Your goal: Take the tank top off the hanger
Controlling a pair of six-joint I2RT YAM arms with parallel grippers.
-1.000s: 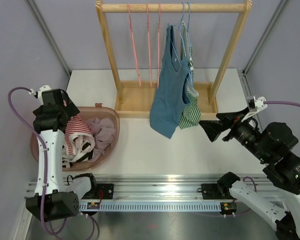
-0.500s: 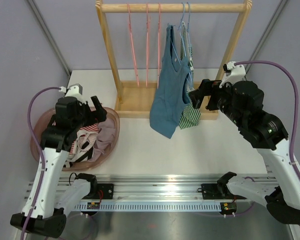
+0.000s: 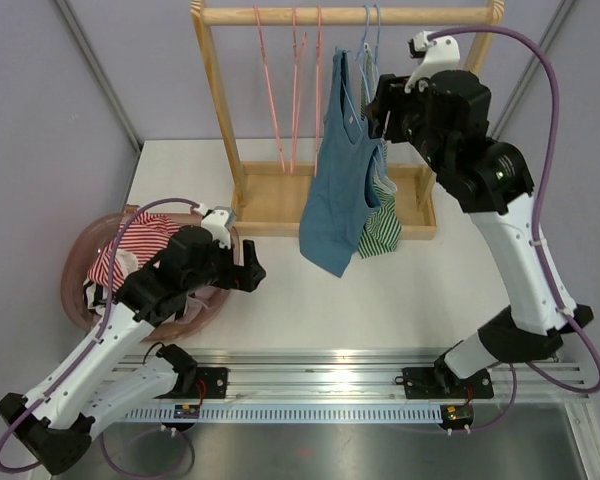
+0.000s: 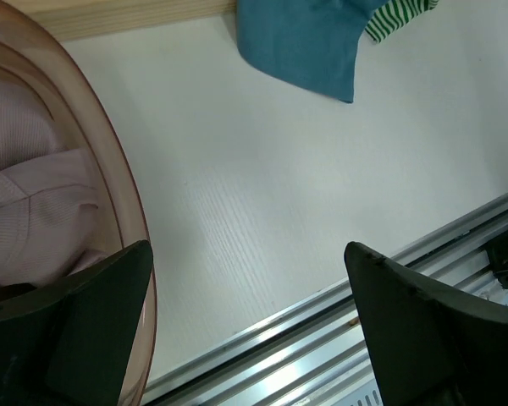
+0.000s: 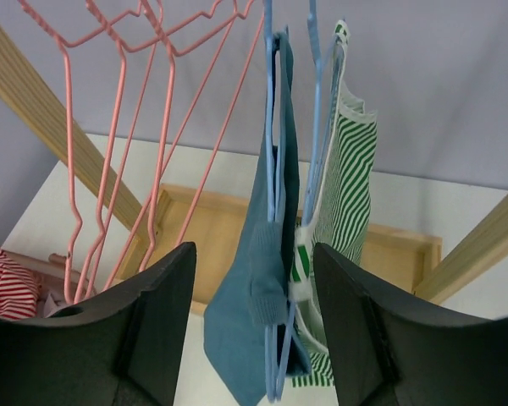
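A teal tank top [image 3: 338, 190] hangs on a blue hanger [image 3: 364, 45] from the wooden rack [image 3: 345, 15]. A green-striped top [image 3: 382, 228] hangs on a second blue hanger just behind it. My right gripper [image 3: 376, 108] is raised to the hangers. In the right wrist view it [image 5: 254, 254] is open, its fingers [image 5: 144, 330] flanking the teal tank top [image 5: 245, 321], the blue hanger [image 5: 269, 127] and the striped top [image 5: 351, 186], touching neither. My left gripper [image 3: 255, 272] is low over the table, open [image 4: 247, 247] and empty. The teal hem [image 4: 300, 42] is ahead of it.
A pink basket [image 3: 75, 290] of clothes sits at the left; its rim [image 4: 123, 186] is beside my left finger. Three empty pink hangers [image 3: 292, 90] hang left of the tops. The metal rail [image 4: 364, 304] runs along the near table edge.
My right arm has risen from the table's right side and swung left up to the hangers. My left arm has swung from over the basket to the table beside it.
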